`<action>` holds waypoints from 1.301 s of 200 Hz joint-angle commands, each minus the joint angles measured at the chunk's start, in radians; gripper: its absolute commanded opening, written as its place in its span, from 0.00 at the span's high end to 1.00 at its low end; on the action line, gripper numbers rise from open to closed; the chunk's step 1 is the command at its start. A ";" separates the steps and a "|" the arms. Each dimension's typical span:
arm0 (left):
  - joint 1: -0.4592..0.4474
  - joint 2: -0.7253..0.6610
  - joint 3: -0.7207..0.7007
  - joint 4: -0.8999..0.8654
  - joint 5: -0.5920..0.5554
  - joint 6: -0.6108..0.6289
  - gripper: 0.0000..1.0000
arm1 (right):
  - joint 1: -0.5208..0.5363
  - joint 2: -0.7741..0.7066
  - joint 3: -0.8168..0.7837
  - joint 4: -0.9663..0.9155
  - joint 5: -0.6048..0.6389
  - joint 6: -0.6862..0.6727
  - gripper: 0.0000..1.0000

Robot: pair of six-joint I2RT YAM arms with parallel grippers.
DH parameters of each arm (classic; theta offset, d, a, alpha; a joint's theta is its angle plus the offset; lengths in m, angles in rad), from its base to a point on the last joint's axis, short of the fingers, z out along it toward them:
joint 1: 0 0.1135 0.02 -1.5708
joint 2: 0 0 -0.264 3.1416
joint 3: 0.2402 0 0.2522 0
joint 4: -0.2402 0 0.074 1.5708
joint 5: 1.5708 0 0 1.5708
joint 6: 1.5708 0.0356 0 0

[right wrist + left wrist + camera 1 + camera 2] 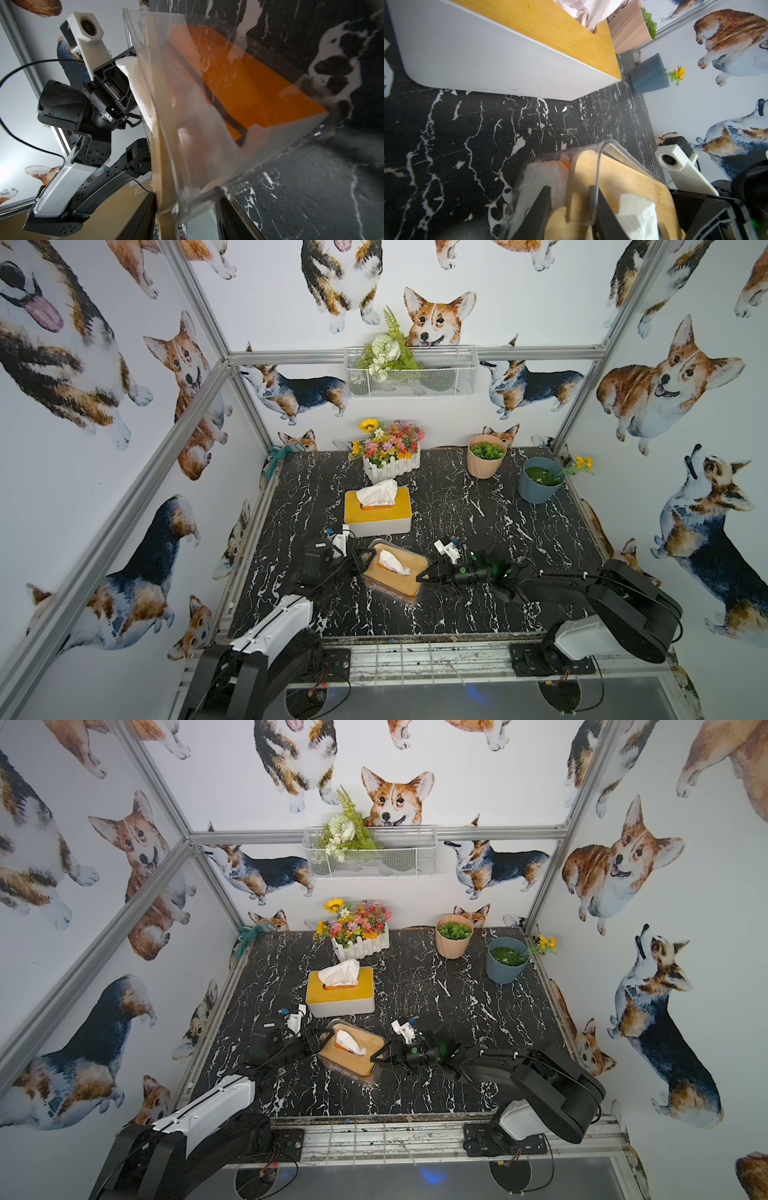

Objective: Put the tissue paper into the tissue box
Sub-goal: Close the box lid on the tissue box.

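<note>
A clear tissue box (409,587) (332,1056) with a bamboo lid sits at the front middle of the black marble table (498,531). White tissue paper (392,562) (350,1042) (637,218) (133,79) pokes up through the lid's slot. More of it shows through the clear wall. My left gripper (365,558) (316,1042) (570,190) is shut on the box's left end, with the clear rim and lid edge between its fingers. At the opposite end, my right gripper (424,574) (376,1056) (185,195) is closing on the box. One of its fingers lies on the lid, the other on the clear corner.
A second box (377,522) (488,62), white with a yellow wooden lid and tissue sticking out, stands just behind. Along the back are a white fence planter with flowers (390,466), a pink pot (485,464) and a blue pot (540,489). A wire basket (411,377) hangs on the wall.
</note>
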 commanded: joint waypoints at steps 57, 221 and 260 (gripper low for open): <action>-0.010 0.055 -0.026 -0.005 -0.008 -0.006 0.65 | -0.003 0.109 -0.037 0.220 -0.040 0.059 0.61; -0.019 -0.081 0.012 -0.118 -0.091 0.009 0.31 | -0.058 -0.165 0.075 -0.461 0.041 -0.339 0.26; -0.019 -0.196 0.048 -0.197 -0.134 0.010 0.15 | -0.058 -0.222 0.193 -0.656 0.133 -0.487 0.24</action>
